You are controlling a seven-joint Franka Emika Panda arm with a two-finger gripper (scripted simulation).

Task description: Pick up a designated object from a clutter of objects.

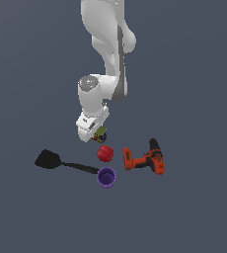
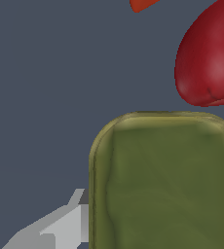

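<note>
Tin can (image 2: 162, 185) fills the claw (image 1: 98, 134) (grip unclear), red ball (image 2: 214, 58) near its edge.

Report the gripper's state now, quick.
Gripper: down around the tin can, one finger against its side; whether it has clamped shut cannot be told.

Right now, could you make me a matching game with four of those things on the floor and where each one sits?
Things:
1. can
2. ball
3. cup
4. drill

Places, in the exterior view:
A. farthest right
B. nearest the camera, by the spatula's handle tip
C. under the gripper
D. between can and cup

Pairs: 1-C, 2-D, 3-B, 4-A
</note>
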